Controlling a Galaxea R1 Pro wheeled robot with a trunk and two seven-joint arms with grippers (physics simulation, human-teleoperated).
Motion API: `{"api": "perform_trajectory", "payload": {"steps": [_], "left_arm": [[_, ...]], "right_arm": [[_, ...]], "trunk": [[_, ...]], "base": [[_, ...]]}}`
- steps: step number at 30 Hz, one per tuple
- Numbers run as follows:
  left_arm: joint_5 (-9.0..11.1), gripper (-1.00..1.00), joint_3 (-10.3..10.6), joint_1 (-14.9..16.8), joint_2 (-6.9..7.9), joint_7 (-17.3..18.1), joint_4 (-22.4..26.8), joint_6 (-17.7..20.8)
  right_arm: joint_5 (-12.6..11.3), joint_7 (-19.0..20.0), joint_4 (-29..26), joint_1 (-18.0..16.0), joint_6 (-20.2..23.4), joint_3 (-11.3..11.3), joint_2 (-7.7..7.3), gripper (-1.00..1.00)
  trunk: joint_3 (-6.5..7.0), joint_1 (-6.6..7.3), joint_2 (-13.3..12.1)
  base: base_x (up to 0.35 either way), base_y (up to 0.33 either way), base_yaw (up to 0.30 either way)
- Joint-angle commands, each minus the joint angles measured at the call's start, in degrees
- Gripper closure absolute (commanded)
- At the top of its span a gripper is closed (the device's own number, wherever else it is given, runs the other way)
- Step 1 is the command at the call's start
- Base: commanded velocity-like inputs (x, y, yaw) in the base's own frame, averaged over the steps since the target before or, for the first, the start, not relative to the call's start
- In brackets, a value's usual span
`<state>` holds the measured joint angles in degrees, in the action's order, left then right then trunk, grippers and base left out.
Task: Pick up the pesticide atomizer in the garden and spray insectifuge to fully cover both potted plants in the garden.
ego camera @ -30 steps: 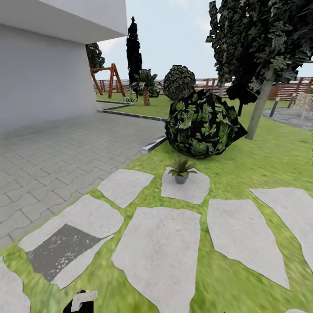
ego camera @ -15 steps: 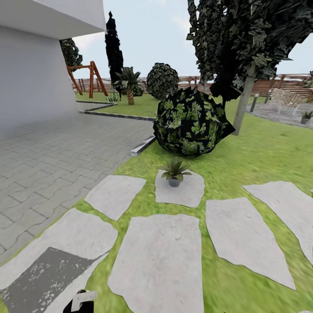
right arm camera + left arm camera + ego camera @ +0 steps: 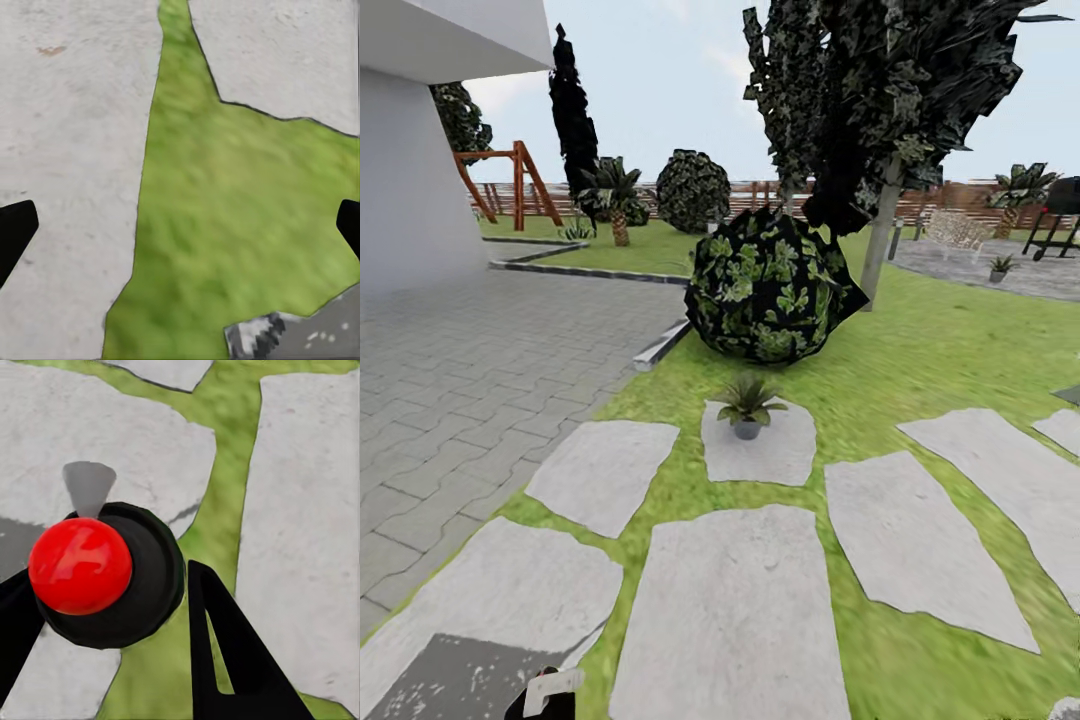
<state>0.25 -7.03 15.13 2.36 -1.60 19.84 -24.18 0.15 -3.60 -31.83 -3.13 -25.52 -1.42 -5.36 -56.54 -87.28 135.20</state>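
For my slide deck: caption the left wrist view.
Left gripper holds the red-topped pesticide atomizer above stepping stones.

I find no legible text, labels, brands, numbers or signs in any view. The pesticide atomizer shows a plain red top and dark body, unmarked. Stepping stones and the white wall carry no lettering.

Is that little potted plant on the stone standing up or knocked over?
Upright. The potted plant sits level on its stepping stone, grey pot down, leaves fanning upward, in front of the big shrub.
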Motion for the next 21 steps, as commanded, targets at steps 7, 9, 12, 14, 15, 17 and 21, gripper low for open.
{"api": "perform_trajectory", "payload": {"steps": [7, 9, 12, 14, 15, 17, 21], "left_arm": [[0.01, 1.0, 0.0, 0.06, 0.01, -0.07, 0.0, -0.17], [0.01, 1.0, 0.0, 0.05, 0.01, -0.07, 0.01, -0.17], [0.01, 1.0, 0.0, 0.02, 0.01, -0.07, 0.02, -0.17], [0.01, 1.0, 0.0, 0.02, 0.01, -0.07, 0.06, -0.17], [0.01, 1.0, 0.0, 0.02, 0.02, -0.07, 0.08, -0.17], [0.01, 1.0, 0.0, 0.02, 0.02, -0.07, 0.09, -0.17], [0.01, 1.0, 0.0, 0.03, -0.01, -0.07, 0.1, -0.19]], "right_arm": [[0.03, -0.11, 0.02, -0.03, -0.17, 0.01, 0.0, -1.0], [0.03, -0.13, 0.02, -0.03, -0.16, 0.01, 0.0, -1.0], [0.03, -0.13, 0.0, -0.03, -0.17, 0.01, -0.02, -1.0], [0.03, -0.16, -0.04, -0.03, -0.17, 0.01, -0.01, -1.0], [0.03, -0.17, -0.05, -0.03, -0.16, 0.01, -0.01, -1.0], [0.03, -0.17, -0.03, -0.03, -0.17, 0.01, 0.0, -1.0], [0.03, -0.18, -0.05, -0.03, -0.23, 0.01, 0.0, -1.0]], "trunk": [[0.19, 0.0, 0.02], [0.25, 0.0, 0.02], [0.29, 0.0, 0.02], [0.3, 0.0, 0.02], [0.31, 0.0, 0.02], [0.31, 0.0, 0.02], [0.31, 0.0, 0.02]], "base": [[0.127, 0.324, -0.247], [0.117, 0.329, -0.246], [0.116, 0.329, -0.134], [0.115, 0.33, -0.042], [0.12, 0.33, -0.021], [0.132, 0.33, -0.012], [0.167, 0.317, -0.004]]}}
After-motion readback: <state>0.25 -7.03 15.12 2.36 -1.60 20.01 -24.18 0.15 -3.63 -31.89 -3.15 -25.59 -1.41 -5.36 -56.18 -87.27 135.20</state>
